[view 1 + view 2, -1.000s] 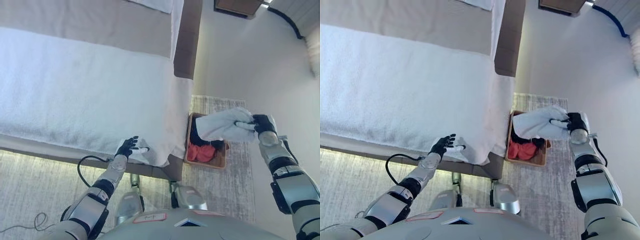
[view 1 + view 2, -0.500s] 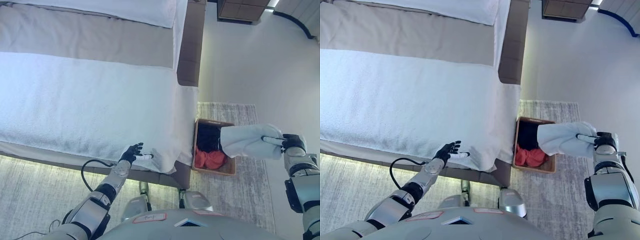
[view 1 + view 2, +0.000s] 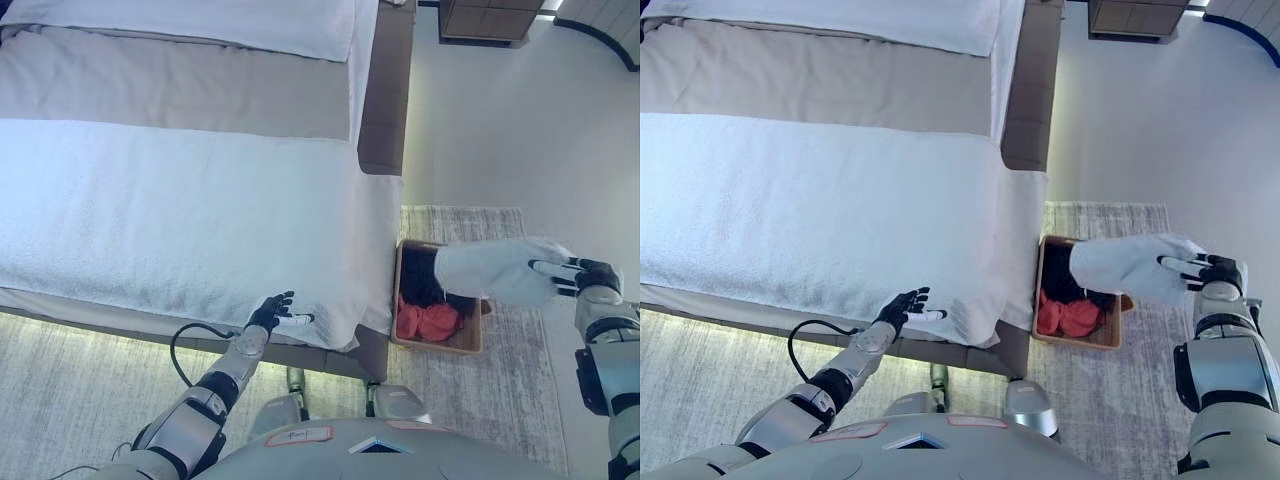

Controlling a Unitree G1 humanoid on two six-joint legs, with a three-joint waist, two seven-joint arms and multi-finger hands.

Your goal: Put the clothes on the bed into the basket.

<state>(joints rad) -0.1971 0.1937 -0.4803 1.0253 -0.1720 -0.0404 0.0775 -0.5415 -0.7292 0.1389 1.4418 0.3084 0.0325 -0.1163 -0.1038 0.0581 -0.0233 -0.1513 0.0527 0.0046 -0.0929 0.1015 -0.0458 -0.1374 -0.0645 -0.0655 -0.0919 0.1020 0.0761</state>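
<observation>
Now the right hand [image 3: 586,275] has its fingers stretched out flat against a pale garment [image 3: 495,270], which hangs over the basket [image 3: 474,342] on the rug [image 3: 520,400] beside the bed's [image 3: 180,200] corner. Red and dark clothes lie inside. Open-fingered, the left hand [image 3: 272,311] rests at the bed's near edge.

The right hand [image 3: 578,275] is loosening its fingers on the white garment [image 3: 495,270], which is now spreading over the right rim of the basket [image 3: 440,343]; the left hand [image 3: 270,312] is staying open at the bed [image 3: 180,220] edge.
</observation>
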